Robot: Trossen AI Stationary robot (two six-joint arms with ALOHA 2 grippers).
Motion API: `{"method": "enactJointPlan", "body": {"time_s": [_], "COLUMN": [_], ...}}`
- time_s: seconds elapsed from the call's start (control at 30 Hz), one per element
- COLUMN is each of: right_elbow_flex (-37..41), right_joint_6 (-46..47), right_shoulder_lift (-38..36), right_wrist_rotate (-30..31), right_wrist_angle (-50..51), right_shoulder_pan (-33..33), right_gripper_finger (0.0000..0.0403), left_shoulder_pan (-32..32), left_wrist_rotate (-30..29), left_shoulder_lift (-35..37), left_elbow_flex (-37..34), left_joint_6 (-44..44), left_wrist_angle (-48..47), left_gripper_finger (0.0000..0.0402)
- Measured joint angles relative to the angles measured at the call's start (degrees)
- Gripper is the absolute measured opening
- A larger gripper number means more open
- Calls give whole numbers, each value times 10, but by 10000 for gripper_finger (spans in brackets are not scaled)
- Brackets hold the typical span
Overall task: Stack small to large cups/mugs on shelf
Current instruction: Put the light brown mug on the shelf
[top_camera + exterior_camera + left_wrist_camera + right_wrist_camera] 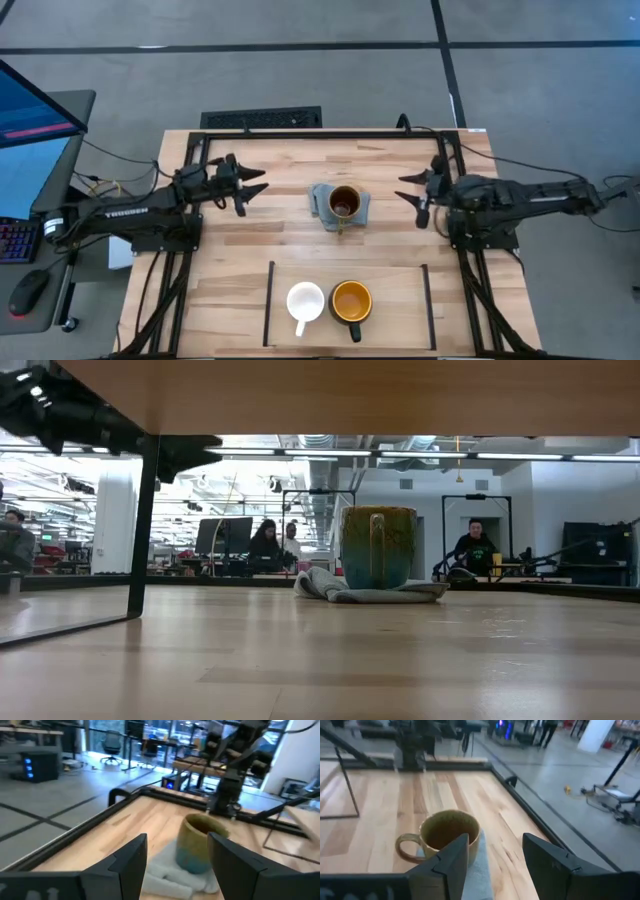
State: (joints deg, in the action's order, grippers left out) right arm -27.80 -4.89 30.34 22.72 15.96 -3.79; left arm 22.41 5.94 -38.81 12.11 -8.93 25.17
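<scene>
The brown-gold mug (pixel 343 204) stands upright on a grey cloth (pixel 360 212) near the centre of the counter (pixel 270 230), w/ dark inside and its handle pointing toward the shelf side. In the low view the mug (pixel 378 547) shows a gold upper part & blue-green lower part, handle facing the camera, cloth (pixel 375 591) bunched under it.

On the shelf (pixel 395 310), the pale wood patch btwn two thin black bars, the white mug (pixel 305 300) sits beside the dark mug (pixel 351 301) w/ the yellow-orange inside; the two rims are touching or nearly so, can't tell which. Both handles point toward the counter's near edge. The shelf part to the right of the dark mug is bare wood.

Left gripper (pixel 253 187) hangs above the counter to the left of the big mug, well apart from it, fingers about half open and holding nothing. From the left wrist view the mug (pixel 201 843) shows btwn the two dark fingers (pixel 131 861), farther off on its cloth (pixel 172 870).

Right gripper (pixel 411 188) hangs on the opposite side, also apart from the mug, fingers about half open & empty. The right wrist view has the mug (pixel 447 836) just ahead of the fingers (pixel 547 860), handle out to one side.

People sit at desks in the room beyond the counter.
</scene>
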Motion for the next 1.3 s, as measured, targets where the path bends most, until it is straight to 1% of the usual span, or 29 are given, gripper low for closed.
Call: {"method": "enactJointPlan", "body": {"time_s": [0.13,0.33,0.4,0.47,0.57,0.67,0.77,0.97,1.13,1.3], "right_elbow_flex": [-72,-200,-235,-266,-306,-338,-356,-358,-367,-430], "right_joint_6": [19,53,49,45,42,30,23,-38,-74,-43], "right_shoulder_lift": [101,241,275,305,344,377,404,455,490,518], "right_wrist_rotate": [0,-7,-35,-77,-133,-164,-168,-169,-169,-167], "right_wrist_angle": [41,175,209,225,241,262,277,262,250,258], "right_shoulder_pan": [26,104,126,145,166,175,174,173,173,169], "right_gripper_finger": [210,210,210,210,210,210,210,210,210,210], "left_shoulder_pan": [0,0,0,2,5,4,4,4,4,4], "left_wrist_rotate": [-29,-37,-37,-39,-40,-17,-8,-8,-36,-53], "left_shoulder_lift": [1,1,0,2,15,21,26,26,26,26], "left_elbow_flex": [-41,-88,-96,-97,-97,-96,-96,-96,-96,-96], "left_joint_6": [1,-4,-9,-10,-10,-19,-23,-14,29,47], "left_wrist_angle": [61,115,114,120,124,97,91,92,116,120], "left_gripper_finger": [197,197,197,197,197,197,197,197,197,197]}}
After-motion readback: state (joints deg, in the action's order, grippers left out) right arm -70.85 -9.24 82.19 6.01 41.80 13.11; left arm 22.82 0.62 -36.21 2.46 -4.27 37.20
